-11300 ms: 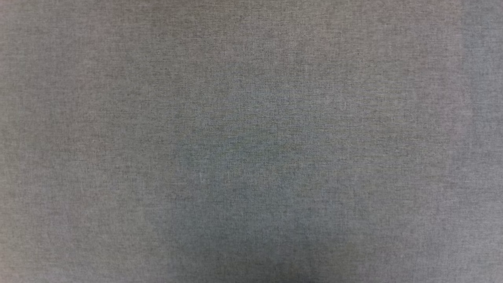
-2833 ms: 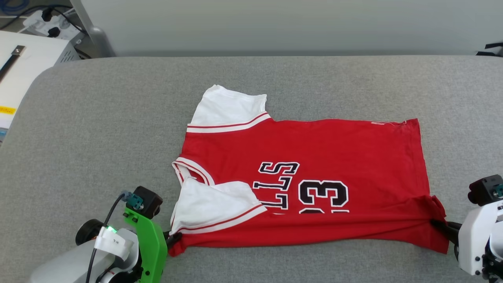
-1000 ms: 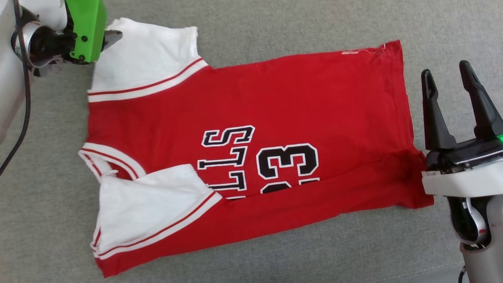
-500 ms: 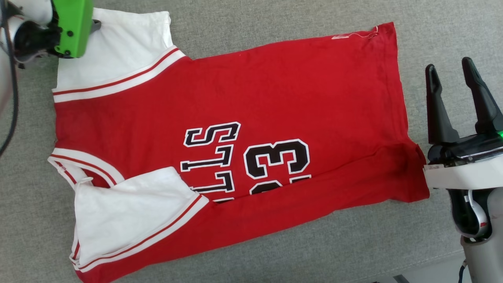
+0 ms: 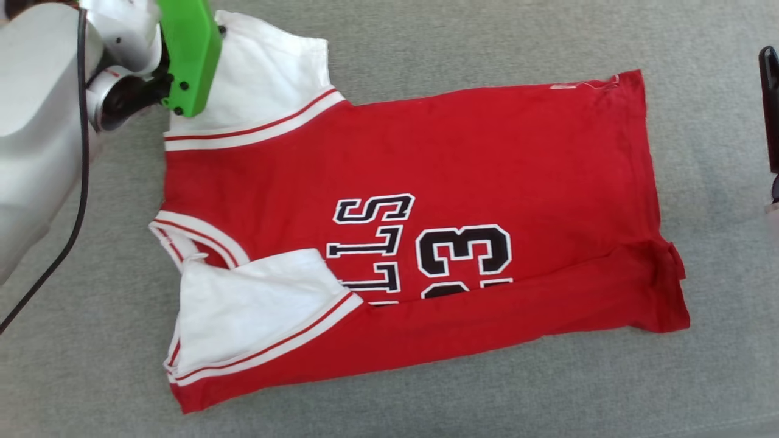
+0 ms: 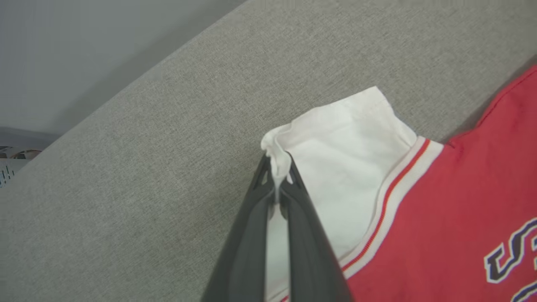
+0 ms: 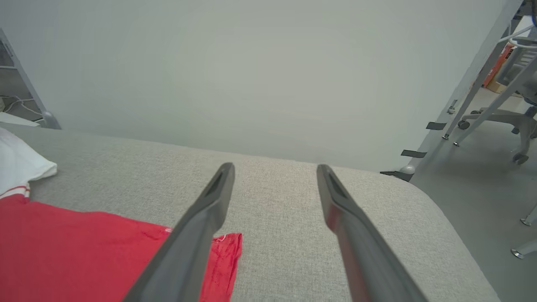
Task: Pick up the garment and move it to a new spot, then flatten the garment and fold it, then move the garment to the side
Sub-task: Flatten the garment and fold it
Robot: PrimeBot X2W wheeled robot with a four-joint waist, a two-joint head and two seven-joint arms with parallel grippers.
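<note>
Qty: 1 garment (image 5: 462,152), 1 left gripper (image 6: 276,170), 1 right gripper (image 7: 273,170).

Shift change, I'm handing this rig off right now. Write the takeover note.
Left gripper: shut on the corner of the far white sleeve.
Right gripper: open, empty, above the grey surface near the hem corner.
Garment: lying flat, print up, on that surface.
Done: near long edge and near sleeve are folded over the front.
Left: probably fold in the far sleeve and side, finish the fold, then move it aside.
</note>
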